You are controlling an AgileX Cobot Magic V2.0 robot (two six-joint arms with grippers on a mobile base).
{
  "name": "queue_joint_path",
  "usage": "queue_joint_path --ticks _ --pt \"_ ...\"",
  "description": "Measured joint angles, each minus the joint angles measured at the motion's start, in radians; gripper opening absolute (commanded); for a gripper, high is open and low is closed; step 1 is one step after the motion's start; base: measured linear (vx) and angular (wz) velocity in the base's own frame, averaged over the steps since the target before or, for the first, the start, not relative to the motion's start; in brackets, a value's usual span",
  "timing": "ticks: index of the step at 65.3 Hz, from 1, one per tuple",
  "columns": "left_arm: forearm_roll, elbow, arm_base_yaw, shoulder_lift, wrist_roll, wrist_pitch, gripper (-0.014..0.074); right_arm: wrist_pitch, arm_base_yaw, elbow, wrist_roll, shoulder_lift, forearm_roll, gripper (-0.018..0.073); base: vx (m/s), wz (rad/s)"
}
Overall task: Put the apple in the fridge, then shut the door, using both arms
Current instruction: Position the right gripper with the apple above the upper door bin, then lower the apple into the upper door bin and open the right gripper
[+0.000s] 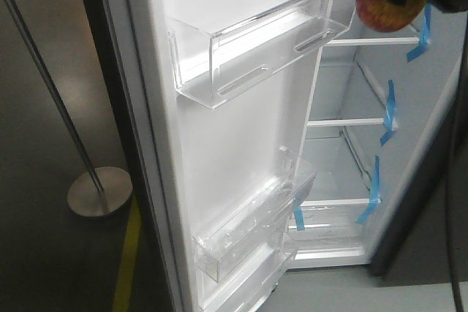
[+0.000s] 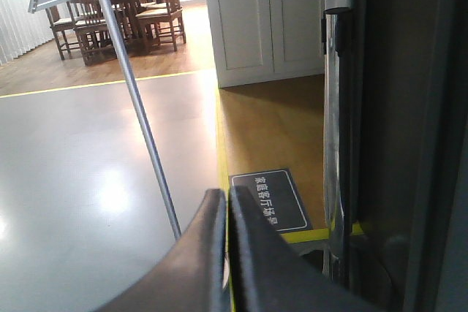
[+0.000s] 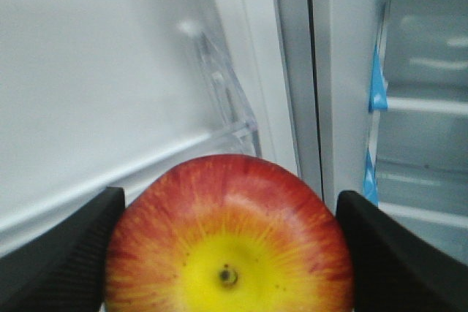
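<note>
The fridge (image 1: 340,85) stands with its door (image 1: 234,151) swung wide open, the door's white inner face turned toward the front-facing camera and carrying a clear plastic bin (image 1: 256,56) high up and two more clear bins (image 1: 248,239) lower down. Inside the white compartment, several white shelves (image 1: 344,122) run across, with strips of blue tape (image 1: 390,107) at their right ends. The apple (image 1: 387,12), red with yellow streaks, sits in the upper right corner of that view, held in the air by the right gripper (image 3: 228,253) just above the topmost visible shelf; it rests on no shelf, and whether it has crossed into the compartment cannot be told. In the right wrist view the black fingers (image 3: 58,261) press against both sides of the apple, whose yellow end with a dark dimple faces the camera; behind it lie the door's inner face and a bin on the left, and the taped shelves on the right. The left gripper (image 2: 225,199) has its jaws pressed together with nothing between them, beside the fridge's dark outer edge, over a grey floor with a yellow line (image 2: 221,137) and a dark floor sign (image 2: 269,201). A slanted metal pole (image 2: 139,107) rises nearby from a round base (image 1: 99,191)
</note>
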Motion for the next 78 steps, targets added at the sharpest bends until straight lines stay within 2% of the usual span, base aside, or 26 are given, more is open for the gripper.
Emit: queue_joint_path --ticks 6,16,30,37,48,53,72,78 --pt "0.000 0.000 0.000 0.000 0.000 0.000 -0.0008 -0.012 0.000 -0.050 -0.036 -0.044 0.054 0.0175 0.00 0.00" --pt "0.000 0.000 0.000 0.000 0.000 0.000 -0.0008 -0.023 0.000 -0.148 -0.163 -0.046 0.242 0.0175 0.00 0.00" --pt "0.000 0.000 0.000 0.000 0.000 0.000 -0.0008 0.056 0.000 -0.205 -0.372 0.083 0.511 0.0179 0.00 0.00" --pt "0.000 0.000 0.000 0.000 0.000 0.000 -0.0008 0.097 0.000 -0.212 -0.441 0.161 0.582 0.0183 0.00 0.00" --pt "0.000 0.000 0.000 0.000 0.000 0.000 -0.0008 0.129 0.000 -0.212 -0.488 0.239 0.600 0.0228 0.00 0.00" --pt "0.000 0.000 0.000 0.000 0.000 0.000 -0.0008 0.142 0.000 -0.212 -0.510 0.257 0.602 0.0281 0.00 0.00" --pt "0.000 0.000 0.000 0.000 0.000 0.000 -0.0008 0.160 0.000 -0.214 -0.528 0.271 0.601 0.0582 0.00 0.00" --pt "0.000 0.000 0.000 0.000 0.000 0.000 -0.0008 0.160 0.000 -0.214 -0.529 0.271 0.600 0.0645 0.00 0.00"
